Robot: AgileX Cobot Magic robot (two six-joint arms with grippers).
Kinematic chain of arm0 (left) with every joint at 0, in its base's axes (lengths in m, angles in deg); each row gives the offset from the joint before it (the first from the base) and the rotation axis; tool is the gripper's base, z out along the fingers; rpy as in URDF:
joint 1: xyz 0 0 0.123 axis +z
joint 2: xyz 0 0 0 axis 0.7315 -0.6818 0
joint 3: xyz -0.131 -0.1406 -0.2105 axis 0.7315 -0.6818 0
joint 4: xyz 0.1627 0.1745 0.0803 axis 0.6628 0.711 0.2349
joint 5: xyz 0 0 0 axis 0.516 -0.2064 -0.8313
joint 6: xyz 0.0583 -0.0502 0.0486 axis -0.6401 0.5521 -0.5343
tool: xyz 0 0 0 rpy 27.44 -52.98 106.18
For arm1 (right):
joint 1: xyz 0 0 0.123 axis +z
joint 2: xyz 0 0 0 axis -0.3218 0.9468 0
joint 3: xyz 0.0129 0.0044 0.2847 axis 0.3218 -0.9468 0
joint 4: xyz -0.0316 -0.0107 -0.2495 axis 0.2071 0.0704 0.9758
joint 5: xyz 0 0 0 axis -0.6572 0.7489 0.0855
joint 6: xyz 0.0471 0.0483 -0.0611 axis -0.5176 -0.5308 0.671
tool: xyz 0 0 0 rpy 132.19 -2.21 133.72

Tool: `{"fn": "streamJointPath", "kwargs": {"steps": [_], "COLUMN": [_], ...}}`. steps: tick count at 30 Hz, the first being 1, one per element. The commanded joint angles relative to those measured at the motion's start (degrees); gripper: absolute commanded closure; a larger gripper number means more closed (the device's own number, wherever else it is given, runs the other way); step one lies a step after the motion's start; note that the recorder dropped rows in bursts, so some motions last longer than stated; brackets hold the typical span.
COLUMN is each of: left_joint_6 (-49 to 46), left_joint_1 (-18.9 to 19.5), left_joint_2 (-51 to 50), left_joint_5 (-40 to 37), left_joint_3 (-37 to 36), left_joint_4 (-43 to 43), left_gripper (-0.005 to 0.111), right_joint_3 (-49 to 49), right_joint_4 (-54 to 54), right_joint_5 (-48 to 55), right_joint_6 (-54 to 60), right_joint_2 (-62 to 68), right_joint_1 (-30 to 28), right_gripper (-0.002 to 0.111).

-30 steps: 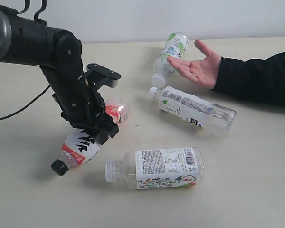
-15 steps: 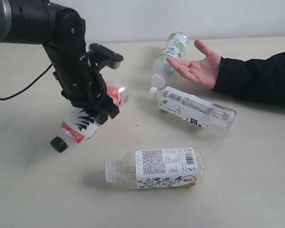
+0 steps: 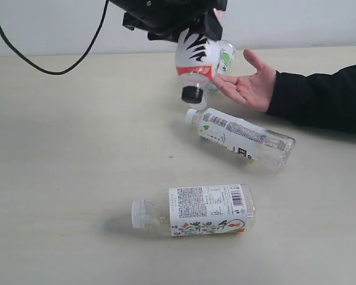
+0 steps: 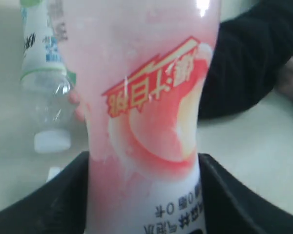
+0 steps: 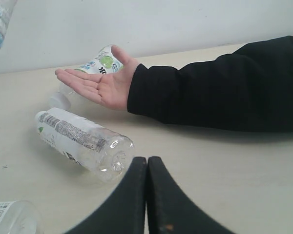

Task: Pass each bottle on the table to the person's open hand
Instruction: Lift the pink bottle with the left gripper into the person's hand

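My left gripper point(image 3: 187, 21) is shut on the red-and-white bottle point(image 3: 197, 56), held in the air with its black cap point(image 3: 192, 94) pointing down, just left of the person's open hand point(image 3: 250, 86). In the left wrist view this bottle point(image 4: 146, 117) fills the space between the black fingers point(image 4: 224, 200). The green-white bottle point(image 3: 225, 54) lies behind the hand. The barcode bottle point(image 3: 243, 136) and the floral bottle point(image 3: 202, 209) lie on the table point(image 3: 65, 178). My right gripper point(image 5: 147, 163) is shut and empty, high over the table.
The person's black sleeve point(image 3: 320, 95) stretches along the table's right side. In the right wrist view the hand point(image 5: 100, 85) is palm up in front of the green-white bottle point(image 5: 103, 62), with the sleeve point(image 5: 219, 92) beside it. A black cable point(image 3: 41, 59) hangs at the upper left.
My left gripper has lifted the red-and-white bottle off the table and carried it up and to the right, from the left side to just beside the open hand. The other bottles have not moved.
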Motion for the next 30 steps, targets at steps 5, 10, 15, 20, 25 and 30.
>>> {"fn": "streamJointPath", "kwargs": {"steps": [5,10,15,20,25,30], "left_joint_6": [9.3,11.9,14.6,18.9,21.9,25.7], "left_joint_1": [-9.0,-10.0,-10.3,-10.3,-10.3,-10.0], "left_joint_2": [-7.5,-10.5,-15.1,-19.0,-22.0,-24.1], "left_joint_5": [24.1,28.0,27.6,27.7,27.2,26.5], "left_joint_3": [0.4,3.1,7.8,11.2,12.6,13.5], "left_joint_4": [-3.0,-3.0,-3.2,-3.2,-3.2,-3.3], "left_gripper": [0.107,0.107,0.107,0.107,0.107,0.107], "right_joint_3": [-0.3,-0.3,-0.3,-0.3,-0.3,-0.3], "right_joint_4": [-0.2,-0.2,-0.2,-0.2,-0.2,-0.2], "right_joint_5": [-0.7,-0.7,-0.7,-0.7,-0.7,-0.7], "right_joint_6": [0.0,0.0,0.0,0.0,0.0,0.0], "right_joint_2": [-0.1,-0.1,-0.1,-0.1,-0.1,-0.1], "right_joint_1": [0.0,0.0,0.0,0.0,0.0,0.0], "right_gripper": [0.108,0.108,0.108,0.108,0.108,0.108]}}
